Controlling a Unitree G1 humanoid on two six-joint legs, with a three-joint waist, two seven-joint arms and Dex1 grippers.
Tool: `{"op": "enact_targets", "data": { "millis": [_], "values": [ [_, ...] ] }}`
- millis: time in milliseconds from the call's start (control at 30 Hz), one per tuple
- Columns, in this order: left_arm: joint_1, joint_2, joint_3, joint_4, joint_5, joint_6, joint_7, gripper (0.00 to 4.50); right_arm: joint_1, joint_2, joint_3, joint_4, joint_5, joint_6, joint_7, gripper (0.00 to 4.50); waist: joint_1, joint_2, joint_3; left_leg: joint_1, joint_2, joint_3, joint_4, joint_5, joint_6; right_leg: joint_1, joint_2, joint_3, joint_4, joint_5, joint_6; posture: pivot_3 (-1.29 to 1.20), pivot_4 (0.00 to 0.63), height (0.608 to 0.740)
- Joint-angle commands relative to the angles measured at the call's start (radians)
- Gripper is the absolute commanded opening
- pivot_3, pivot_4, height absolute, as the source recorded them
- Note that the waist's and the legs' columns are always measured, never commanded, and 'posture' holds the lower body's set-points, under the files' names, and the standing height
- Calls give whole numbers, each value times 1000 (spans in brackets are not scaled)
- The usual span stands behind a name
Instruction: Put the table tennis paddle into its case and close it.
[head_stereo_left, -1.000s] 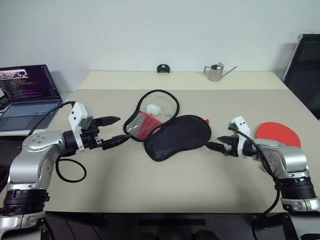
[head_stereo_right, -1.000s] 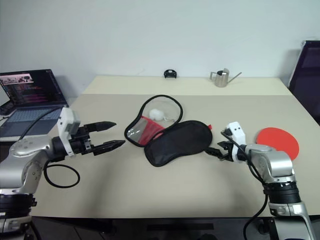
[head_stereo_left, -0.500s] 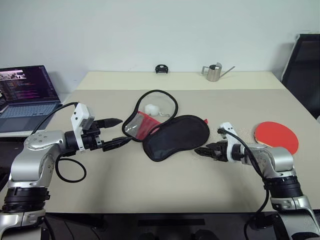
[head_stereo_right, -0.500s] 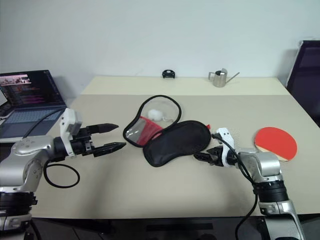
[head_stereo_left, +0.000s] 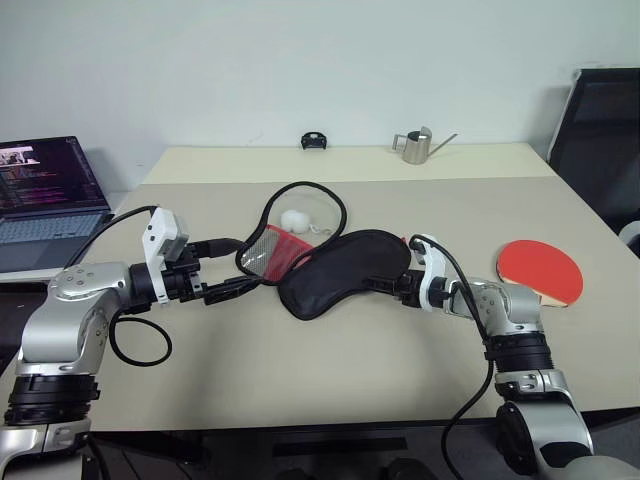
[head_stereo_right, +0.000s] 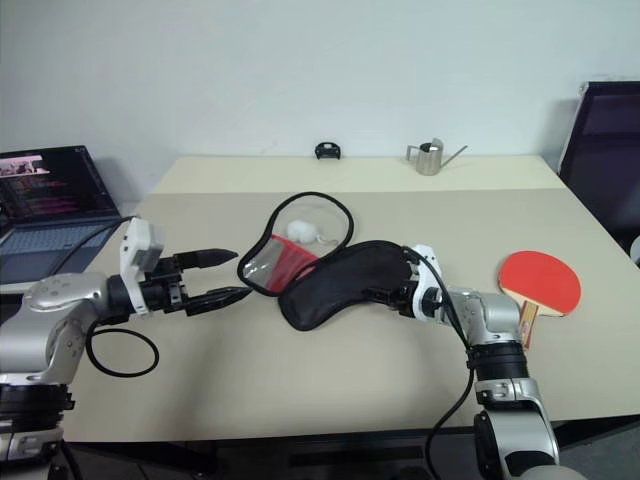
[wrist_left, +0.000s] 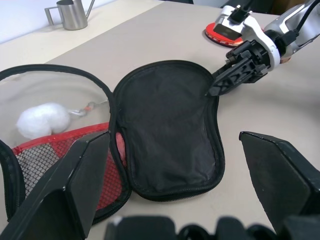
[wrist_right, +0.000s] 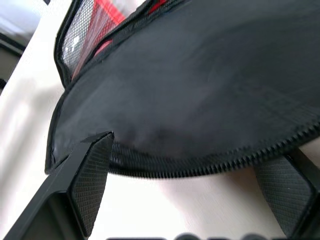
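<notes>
case (head_stereo_left: 345, 272): unzipped, centre of frame on bench (head_stereo_left: 300, 370), black flap beside red mesh half
paddle (head_stereo_left: 540, 272): right of frame, flat on bench
right tool (head_stereo_right: 385, 295): spread wide, at case's zipper edge, nothing grasped
left tool (head_stereo_left: 232, 268): released, just left of case

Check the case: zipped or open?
Open. The case lies unzipped on the table, black half folded out beside the red mesh half; the paddle lies apart, outside it.
</notes>
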Motion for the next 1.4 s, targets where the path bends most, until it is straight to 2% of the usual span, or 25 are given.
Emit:
{"op": "enact_targets", "data": {
  "millis": [33,67,233,400,433,700,933,1200,1400],
  "values": [
    [8,20,24,-32,-15,-16,-11,4500,-16,37,-39,-3,35,63,-47,3917,1,0,0,0,0,0,0,0,0,0,0,0,0,0,0,0,150,740],
    [11,20,24,-35,-15,-16,-11,4500,-17,44,-49,-10,41,79,-57,3675,2,0,0,-1,0,0,0,0,0,-1,0,0,0,0,0,0,150,740],
    [32,18,27,-52,-17,-15,-7,4500,-25,101,-130,-38,68,165,-151,1894,2,0,0,-5,0,0,-1,0,0,-5,0,0,-1,0,0,0,150,740],
    [50,13,26,-77,-24,-6,0,4500,-34,116,-159,-48,76,206,-192,183,5,0,0,-8,0,0,-1,0,0,-7,0,0,-3,0,0,0,150,740],
    [55,11,24,-87,-28,0,2,4500,-42,99,-155,-39,75,216,-186,45,5,0,0,-8,0,0,-1,0,0,-7,0,0,-3,0,0,0,150,740],
    [87,0,12,-153,-45,28,13,4500,-135,-135,-23,106,32,207,-30,45,18,0,0,-11,0,0,-1,0,0,-7,-1,-1,-4,0,0,0,150,740],
    [82,-12,-13,-179,-49,44,18,4500,-250,-298,208,323,-117,2,179,45,24,0,0,-11,0,1,-1,0,0,-7,-1,-2,-5,0,0,0,150,740],
    [65,-27,-43,-184,-45,48,27,4500,-432,-304,347,639,-328,-338,300,45,25,0,1,-12,0,1,0,0,0,-8,-1,-2,-4,0,0,0,150,740],
    [58,-32,-55,-183,-43,47,30,4500,-540,-246,348,825,-421,-508,305,45,23,0,1,-12,0,1,0,2,-3,-8,-1,-2,-5,0,0,0,150,740]
  ]
}}
